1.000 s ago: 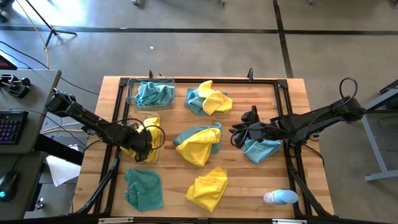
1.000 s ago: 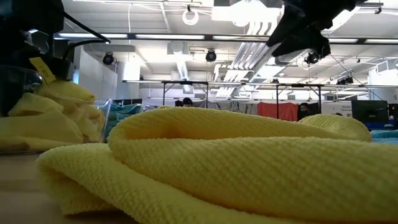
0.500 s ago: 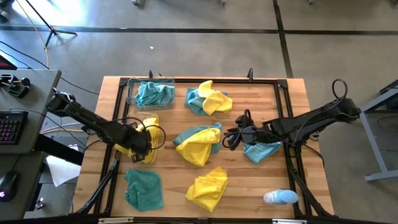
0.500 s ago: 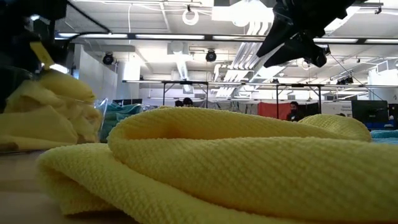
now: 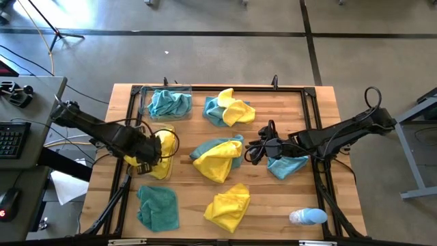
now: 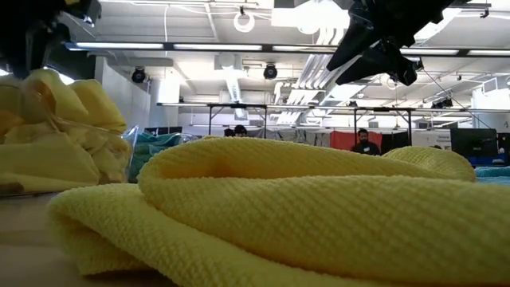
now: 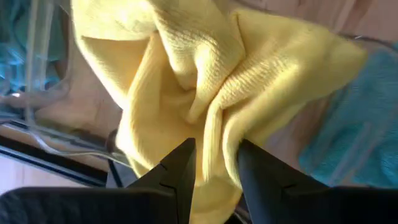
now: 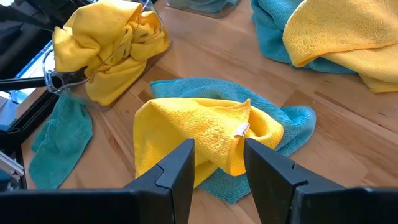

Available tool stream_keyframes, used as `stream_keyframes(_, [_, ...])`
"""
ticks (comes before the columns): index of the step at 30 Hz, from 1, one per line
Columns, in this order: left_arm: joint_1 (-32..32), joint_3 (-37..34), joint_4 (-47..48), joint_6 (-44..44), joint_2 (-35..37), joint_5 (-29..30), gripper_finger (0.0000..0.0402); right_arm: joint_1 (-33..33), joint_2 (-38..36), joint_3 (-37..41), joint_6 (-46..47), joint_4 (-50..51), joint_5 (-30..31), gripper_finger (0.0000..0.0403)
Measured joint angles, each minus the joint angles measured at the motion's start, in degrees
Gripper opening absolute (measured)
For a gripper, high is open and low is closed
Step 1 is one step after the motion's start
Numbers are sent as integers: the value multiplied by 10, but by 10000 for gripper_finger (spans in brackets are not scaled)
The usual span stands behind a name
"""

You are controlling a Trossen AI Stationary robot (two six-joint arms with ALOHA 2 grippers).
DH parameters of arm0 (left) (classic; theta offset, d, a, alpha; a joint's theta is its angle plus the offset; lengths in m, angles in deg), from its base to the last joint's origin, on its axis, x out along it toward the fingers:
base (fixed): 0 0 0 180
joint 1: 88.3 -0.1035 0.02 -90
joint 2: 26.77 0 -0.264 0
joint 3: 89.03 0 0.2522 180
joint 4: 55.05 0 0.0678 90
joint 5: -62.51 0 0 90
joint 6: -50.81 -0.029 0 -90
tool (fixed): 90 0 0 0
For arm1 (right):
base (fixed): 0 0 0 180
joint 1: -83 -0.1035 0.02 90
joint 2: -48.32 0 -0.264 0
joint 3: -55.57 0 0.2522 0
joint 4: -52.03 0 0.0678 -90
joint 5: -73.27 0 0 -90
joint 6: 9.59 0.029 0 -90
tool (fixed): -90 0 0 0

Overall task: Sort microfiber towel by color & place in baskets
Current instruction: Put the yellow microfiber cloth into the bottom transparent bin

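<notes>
Easing apart, the left gripper [image 5: 151, 154] fingers, having just let a yellow towel [image 5: 164, 145] drop into the yellow basket [image 5: 168, 171] below, finishing that placement; spread and empty beside the middle yellow-teal pile [image 5: 217, 157], the right gripper [image 5: 254, 153].

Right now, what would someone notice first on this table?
Bright yellow and teal-blue fuzzy microfiber towels lie scattered over the wooden table. At its left edge, the left gripper is over a clear plastic basket stuffed with yellow towels. The right gripper hovers open near the middle pile.
</notes>
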Motion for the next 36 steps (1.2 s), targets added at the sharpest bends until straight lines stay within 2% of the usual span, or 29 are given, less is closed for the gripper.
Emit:
stream_keyframes(2, [0, 16, 8, -9, 0, 14, 106, 0, 0, 0, 0, 0, 0, 134])
stream_keyframes(5, [0, 29, -10, -30, 0, 72, 106, 0, 0, 0, 0, 0, 0, 134])
stream_keyframes(7, [0, 26, -44, -52, 0, 114, 106, 0, 0, 0, 0, 0, 0, 134])
stream_keyframes(9, [-6, 10, -100, -94, 0, 126, 104, 0, 0, 0, 0, 0, 0, 134])
stream_keyframes(13, [-31, -41, -140, -166, -4, 78, 92, 0, 0, 0, 12, 0, 0, 134])
stream_keyframes(17, [-55, -117, -134, -168, -4, 69, 81, 0, 0, 0, 13, -1, 0, 134])
stream_keyframes(22, [-74, -210, -197, -171, -3, 37, 74, 0, 0, 0, 16, -1, 0, 134])
stream_keyframes(24, [-85, -202, -198, -186, -12, 15, 74, 0, 0, 0, 23, -1, 0, 134])
stream_keyframes(30, [-106, -198, -207, -152, -14, 19, 74, 0, 0, 0, 26, -1, 0, 134])
stream_keyframes(36, [-130, -202, -225, -104, -13, -36, 74, 0, 0, 0, 26, -1, 1, 134])
